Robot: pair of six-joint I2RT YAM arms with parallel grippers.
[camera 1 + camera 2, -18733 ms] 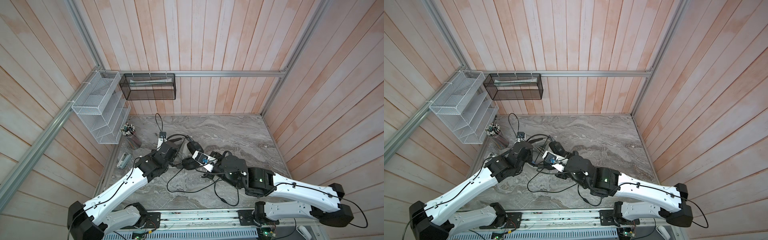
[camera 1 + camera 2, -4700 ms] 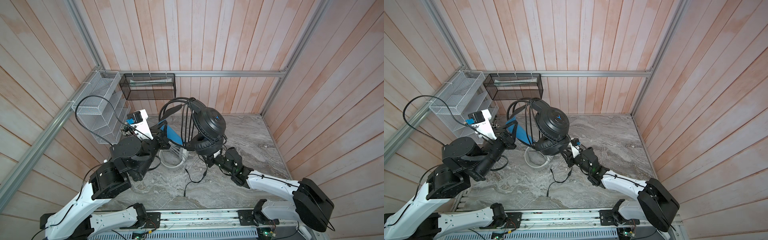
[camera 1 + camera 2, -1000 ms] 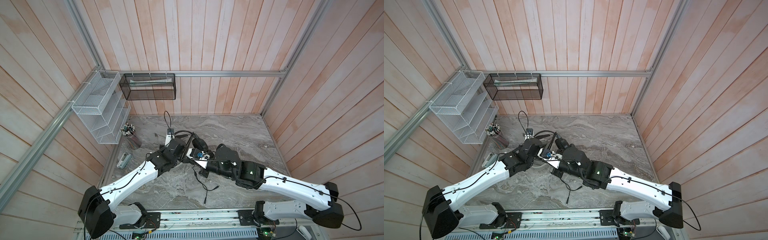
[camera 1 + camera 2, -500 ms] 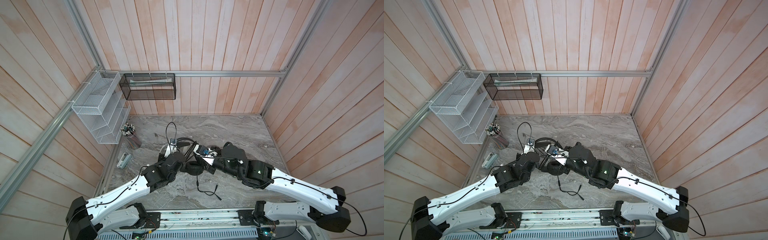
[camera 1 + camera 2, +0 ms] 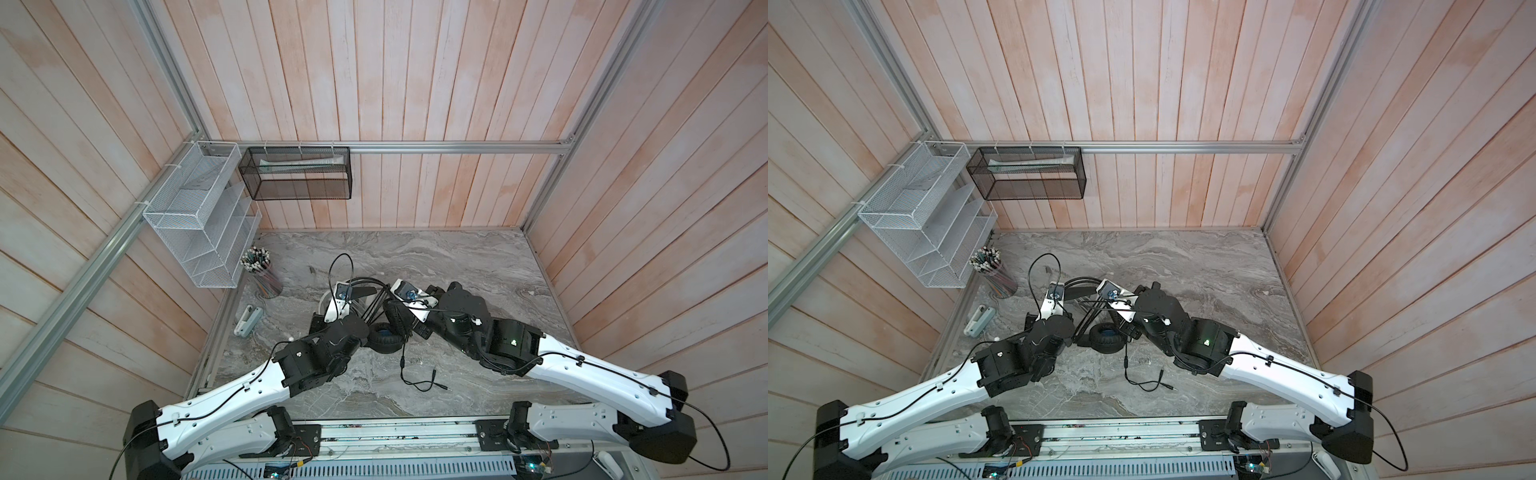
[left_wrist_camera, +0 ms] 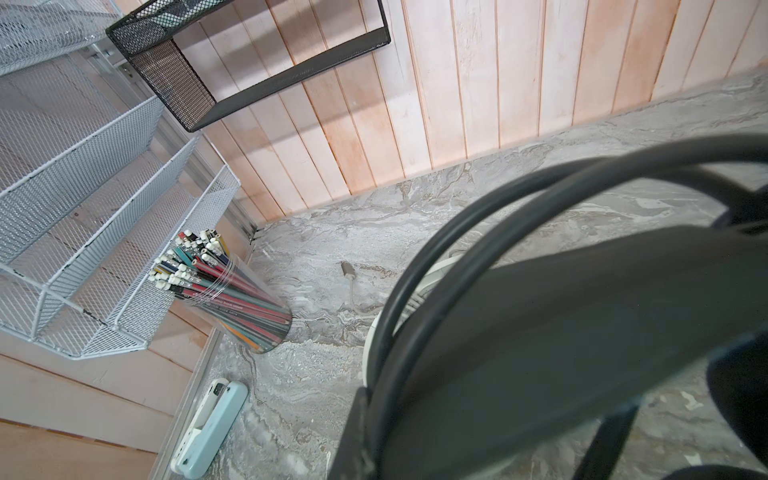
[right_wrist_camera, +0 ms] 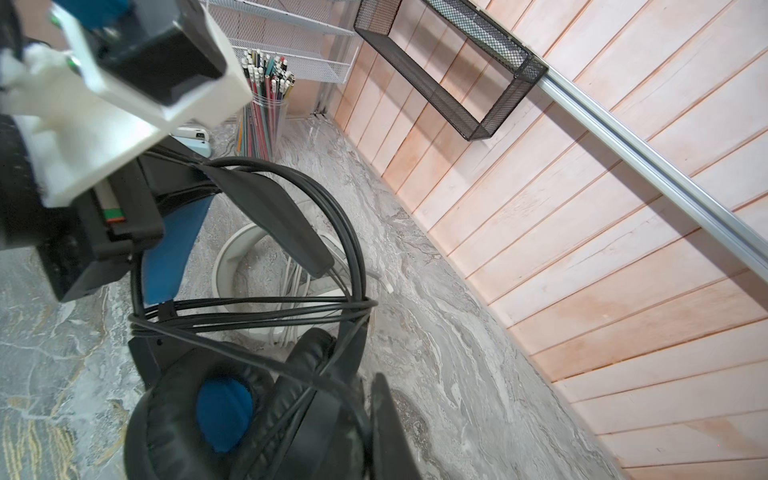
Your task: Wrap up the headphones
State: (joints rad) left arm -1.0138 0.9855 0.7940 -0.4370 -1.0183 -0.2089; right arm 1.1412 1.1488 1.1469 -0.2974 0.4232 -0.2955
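The black headset [image 5: 386, 337] is near the middle of the table [image 5: 478, 257], its ear cup showing blue inside and its blue-lined headband raised. Its black cable [image 7: 249, 309] is wound several times across the band, and the plug end lies loose toward the front edge. The white headset [image 7: 226, 255] lies just behind it.

1. I see the nearer headset [image 5: 386, 337] mid-table [image 5: 478, 257], between the 2 arms.
2. The farther headset [image 7: 226, 257] lies just behind it.
3. The loose cable end [image 5: 419, 384] trails in front of the nearer headset.
4. The pencil cup [image 5: 266, 279] stands back-left, near the wire rack [image 5: 187, 216] on the left wall. The stapler [image 5: 248, 325] lies in front of the cup.
5. The mesh basket [image 5: 299, 194] hangs on the back wall.
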